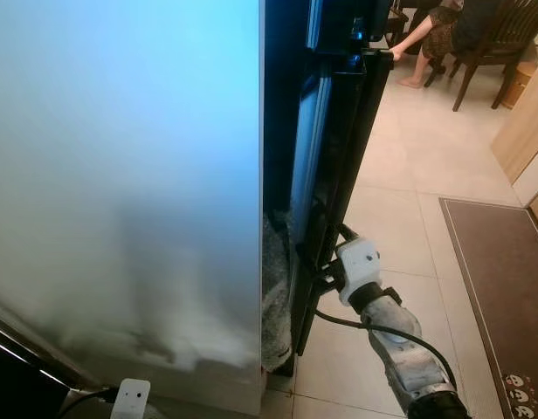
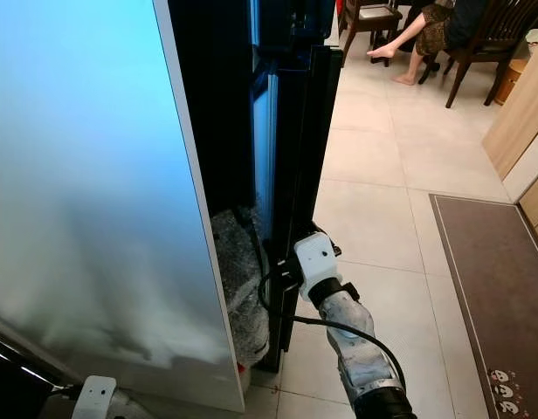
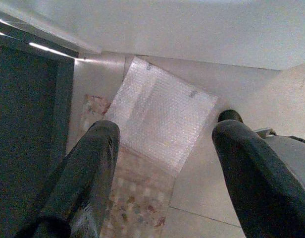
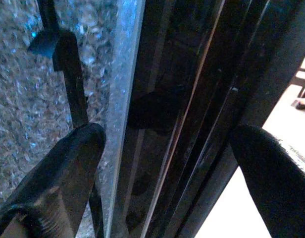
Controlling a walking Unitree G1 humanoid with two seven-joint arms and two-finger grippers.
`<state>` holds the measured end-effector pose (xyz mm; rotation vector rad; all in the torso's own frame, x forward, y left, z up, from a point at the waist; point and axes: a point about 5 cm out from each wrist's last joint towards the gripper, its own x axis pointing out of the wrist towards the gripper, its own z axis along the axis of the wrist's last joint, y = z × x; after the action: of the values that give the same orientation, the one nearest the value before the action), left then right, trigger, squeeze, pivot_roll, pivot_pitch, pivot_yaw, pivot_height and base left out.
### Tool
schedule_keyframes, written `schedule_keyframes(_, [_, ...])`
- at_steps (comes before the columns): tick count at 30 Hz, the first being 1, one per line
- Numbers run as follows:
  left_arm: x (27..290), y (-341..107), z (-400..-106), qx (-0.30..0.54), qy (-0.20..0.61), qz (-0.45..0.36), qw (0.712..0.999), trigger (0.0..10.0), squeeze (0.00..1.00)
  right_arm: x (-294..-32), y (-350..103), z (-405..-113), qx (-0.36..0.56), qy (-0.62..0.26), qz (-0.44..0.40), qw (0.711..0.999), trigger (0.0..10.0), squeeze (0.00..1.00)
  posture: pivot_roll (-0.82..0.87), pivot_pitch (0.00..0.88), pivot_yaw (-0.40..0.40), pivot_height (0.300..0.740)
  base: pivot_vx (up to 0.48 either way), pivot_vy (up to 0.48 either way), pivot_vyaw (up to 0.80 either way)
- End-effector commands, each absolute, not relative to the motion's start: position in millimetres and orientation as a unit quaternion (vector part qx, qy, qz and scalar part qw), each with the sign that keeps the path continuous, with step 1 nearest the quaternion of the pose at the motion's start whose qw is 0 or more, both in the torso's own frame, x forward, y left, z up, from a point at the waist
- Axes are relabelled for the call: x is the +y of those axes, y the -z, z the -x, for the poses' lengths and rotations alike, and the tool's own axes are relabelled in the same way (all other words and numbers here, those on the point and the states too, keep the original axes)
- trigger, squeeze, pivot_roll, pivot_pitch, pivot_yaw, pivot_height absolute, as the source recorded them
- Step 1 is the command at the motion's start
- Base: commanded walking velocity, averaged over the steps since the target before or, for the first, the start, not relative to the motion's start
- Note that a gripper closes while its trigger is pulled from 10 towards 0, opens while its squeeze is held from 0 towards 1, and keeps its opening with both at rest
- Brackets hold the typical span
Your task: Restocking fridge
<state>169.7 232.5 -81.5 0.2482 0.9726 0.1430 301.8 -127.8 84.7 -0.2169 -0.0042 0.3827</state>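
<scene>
Pale fridge door (image 1: 120, 175) fills the left side, seen at a slant. Left hand (image 3: 162, 163) hangs low, fingers spread, empty, above a bubble-wrap sheet (image 3: 165, 119) lying on the floor. Bubble-wrapped bundle (image 2: 238, 288) sits low in the fridge opening. Right hand (image 4: 167, 148) at the dark door edge (image 2: 300, 131), fingers spread to either side of it. Seated person (image 2: 435, 30) far right, beyond a brown mat (image 2: 487, 279).

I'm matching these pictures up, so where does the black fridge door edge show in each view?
Left eye: black fridge door edge, centre, right hand at it.
Right eye: centre.
Right wrist: between the open fingers.
Left wrist: cannot tell.
Shared landmark: bubble wrap beside the door edge.
</scene>
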Motion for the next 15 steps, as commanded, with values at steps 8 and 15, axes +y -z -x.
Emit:
schedule_keyframes(8, [230.6,84.1,-165.2,0.473,-0.071,-0.115,0.87,10.0,0.0,-138.6,-85.2,-314.6,-0.006,-0.121,0.151,0.981,10.0,0.0,-0.12,0.0,-0.007,0.74,0.0,0.0,0.0])
schedule_keyframes(15, [230.5,84.1,-165.3,0.474,-0.073,-0.114,0.87,10.0,0.0,-157.1,-87.6,-320.5,-0.013,-0.053,0.155,0.986,10.0,0.0,-0.12,0.0,-0.008,0.74,0.0,0.0,0.0])
